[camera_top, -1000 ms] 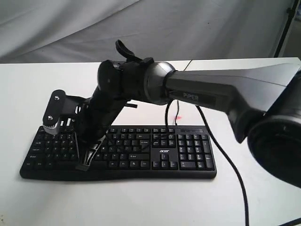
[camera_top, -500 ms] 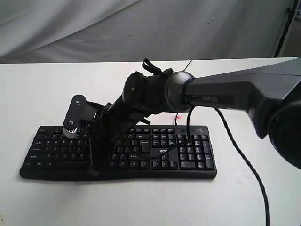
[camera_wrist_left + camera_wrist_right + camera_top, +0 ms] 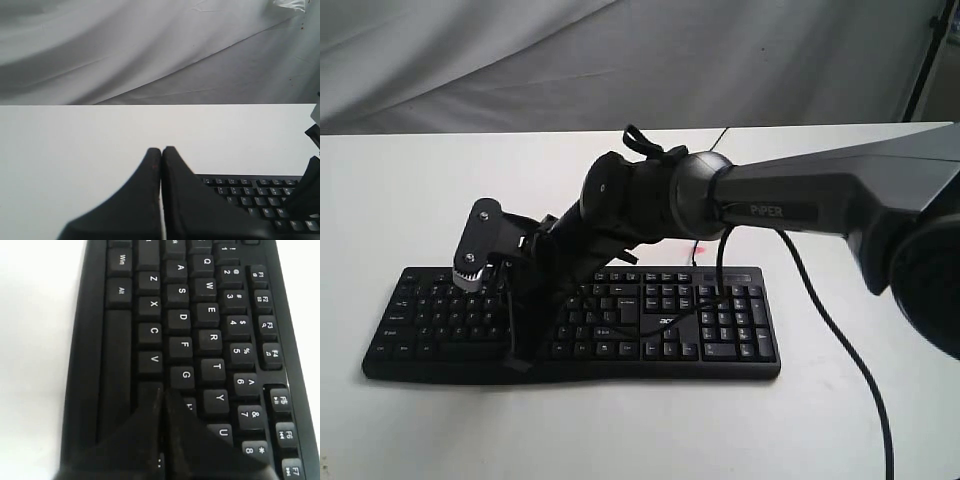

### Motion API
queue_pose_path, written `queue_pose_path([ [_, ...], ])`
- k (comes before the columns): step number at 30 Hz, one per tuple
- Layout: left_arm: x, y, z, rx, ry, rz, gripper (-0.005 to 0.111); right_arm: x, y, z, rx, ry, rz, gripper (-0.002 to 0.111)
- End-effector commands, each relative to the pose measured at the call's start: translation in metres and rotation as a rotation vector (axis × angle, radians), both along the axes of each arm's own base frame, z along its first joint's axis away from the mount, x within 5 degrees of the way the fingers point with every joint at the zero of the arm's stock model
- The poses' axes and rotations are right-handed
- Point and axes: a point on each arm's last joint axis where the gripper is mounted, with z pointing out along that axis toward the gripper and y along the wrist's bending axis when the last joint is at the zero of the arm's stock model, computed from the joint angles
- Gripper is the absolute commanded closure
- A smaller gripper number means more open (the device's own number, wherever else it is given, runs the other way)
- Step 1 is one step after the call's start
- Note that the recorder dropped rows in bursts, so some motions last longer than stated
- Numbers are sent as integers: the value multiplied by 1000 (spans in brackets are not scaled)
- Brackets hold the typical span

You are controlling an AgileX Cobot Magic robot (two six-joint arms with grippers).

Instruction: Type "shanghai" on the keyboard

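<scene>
White table (image 3: 400, 200) is carrying the keyboard (image 3: 620, 320), which is lying flat near the middle of the visible table with its long side running left to right. The left end effector (image 3: 161, 150), seen only in its own wrist view, is hanging over bare table near one end of the keyboard, its fingers pressed together and gripping nothing. Over the left half of the keyboard, the right end effector (image 3: 515, 358) is pointing steeply down, also closed on nothing. Its fingertips (image 3: 150, 407) are sitting at the key next to G; contact I cannot tell. Its dark arm (image 3: 790, 205) is stretching off to the right.
</scene>
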Motion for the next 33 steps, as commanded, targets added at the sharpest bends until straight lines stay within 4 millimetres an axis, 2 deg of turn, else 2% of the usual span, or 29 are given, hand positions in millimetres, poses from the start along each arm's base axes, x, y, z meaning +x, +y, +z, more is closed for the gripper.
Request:
queue_pose_path([
  [1,0,0,0,-5,1,-4,106,1,-3,3,0,-12,-1,108],
  [4,0,0,0,-5,1,-4,106,1,-2,-7,-4,5,-9,108],
  [17,0,0,0,-5,1,-4,106,0,-2,-5,-20,-15,46,108],
  [20,0,0,0,-5,1,-4,106,0,-2,-12,-21,1,41,108],
  [27,0,0,0,-5,1,-4,106,0,-2,-15,-23,5,41,108],
  [33,0,0,0,-5,1,-4,106,0,-3,-27,-35,25,36,108],
])
